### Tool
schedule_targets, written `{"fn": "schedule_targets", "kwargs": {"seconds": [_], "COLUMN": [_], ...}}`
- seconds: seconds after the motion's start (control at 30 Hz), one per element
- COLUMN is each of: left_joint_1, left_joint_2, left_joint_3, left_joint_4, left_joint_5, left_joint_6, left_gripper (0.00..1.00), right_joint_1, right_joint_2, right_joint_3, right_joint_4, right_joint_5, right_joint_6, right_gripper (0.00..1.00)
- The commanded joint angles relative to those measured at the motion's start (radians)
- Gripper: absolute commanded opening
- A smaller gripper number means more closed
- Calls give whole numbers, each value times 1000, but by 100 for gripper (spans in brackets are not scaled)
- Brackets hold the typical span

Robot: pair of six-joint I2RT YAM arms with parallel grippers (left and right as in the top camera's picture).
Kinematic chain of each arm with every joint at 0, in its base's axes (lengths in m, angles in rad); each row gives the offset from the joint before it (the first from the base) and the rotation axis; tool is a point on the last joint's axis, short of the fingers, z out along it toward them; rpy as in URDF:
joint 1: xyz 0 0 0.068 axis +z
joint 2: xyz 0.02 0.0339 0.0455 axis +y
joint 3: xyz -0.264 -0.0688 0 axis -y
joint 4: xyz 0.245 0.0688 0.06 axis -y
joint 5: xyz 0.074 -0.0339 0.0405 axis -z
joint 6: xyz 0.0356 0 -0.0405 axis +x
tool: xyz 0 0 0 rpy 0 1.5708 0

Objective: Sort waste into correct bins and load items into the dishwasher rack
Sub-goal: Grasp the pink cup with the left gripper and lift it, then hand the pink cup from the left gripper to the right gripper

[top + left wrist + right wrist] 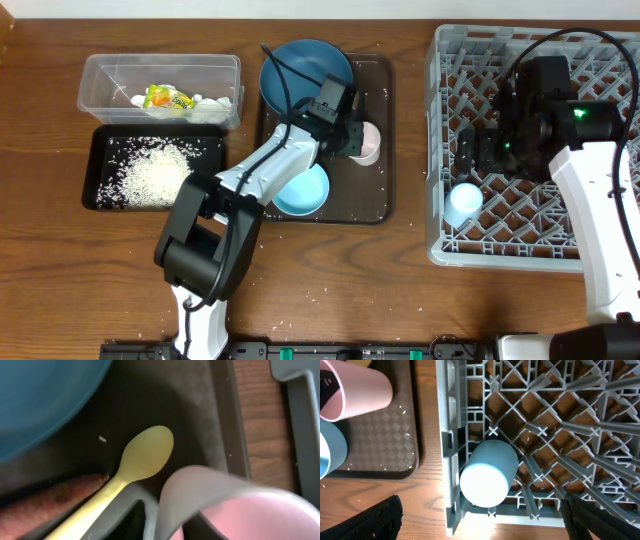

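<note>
My left gripper (352, 135) is over the dark serving tray (378, 195), shut on the rim of the pink cup (250, 515), one finger inside and one outside. A yellow spoon (142, 455) and an orange-brown sausage stick (45, 502) lie beside it on the tray. The dark blue plate (305, 70) sits at the tray's far end, the pale blue bowl (303, 190) nearer. Above the grey dishwasher rack (440, 150), my right gripper (485, 512) stands open. The small light blue cup (487, 472) lies in the rack's near-left corner, below the jaws and apart from them.
A clear tub (100, 75) at the far left holds a yellow-green wrapper (165, 98) and white paper scraps. In front of it the black tray (105, 150) carries a heap of rice (155, 172). A few grains lie on the wooden table (290, 325).
</note>
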Motion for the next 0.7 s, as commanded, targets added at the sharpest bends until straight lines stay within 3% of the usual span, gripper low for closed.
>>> {"fn": "schedule_targets", "kwargs": {"seconds": [0.0,0.13,0.3,0.47,0.67], "left_joint_1": [5,19,103,239,367], "left_joint_2": [-16,-59,-174,-281,-332], "left_joint_3": [20,21,21,20,20], "left_joint_4": [5,-7,-72,-137,-146], "left_joint_5": [-2,48,296,717,1136], "left_joint_6": [-23,-53,-53,-39,-26], "left_gripper": [9,6,6,6,7], "right_joint_1": [3,3,4,5,5], "right_joint_2": [-6,-6,-6,-6,-6], "right_joint_3": [17,17,17,13,12], "right_joint_4": [-1,5,59,210,451], "right_joint_5": [0,-1,-64,-365,-923], "right_joint_6": [14,14,11,-115,-284], "right_gripper": [99,99,99,99,99]}}
